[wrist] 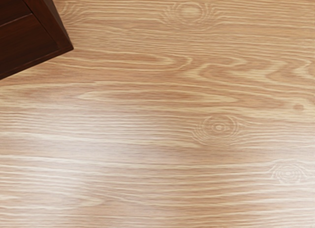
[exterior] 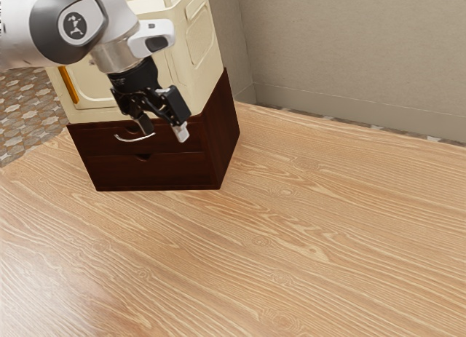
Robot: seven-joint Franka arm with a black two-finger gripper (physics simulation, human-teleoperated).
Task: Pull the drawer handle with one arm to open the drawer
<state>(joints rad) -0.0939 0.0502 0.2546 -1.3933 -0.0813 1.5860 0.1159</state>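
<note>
Wood tbl [exterior: 291, 264] is lying nearest the cam, w/ dk brown cab [exterior: 156, 175] standing on it & cream box [exterior: 207, 49] sitting atop. Curved handle [exterior: 134, 140] is showing at upper drwr [exterior: 96, 140], which is looking closed; gripper [exterior: 165, 134] is hovering right by it, jaws standing apart.

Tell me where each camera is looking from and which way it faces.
Exterior view: set at the arm's side, above the table, looking down across it at the dark drawer unit with the cream case on top; the arm and its open claw show.
Wrist view: mounted on the arm's hand, facing down at the tabletop beside the drawer unit.
Shared: the wood tabletop and part of the drawer unit.
</note>
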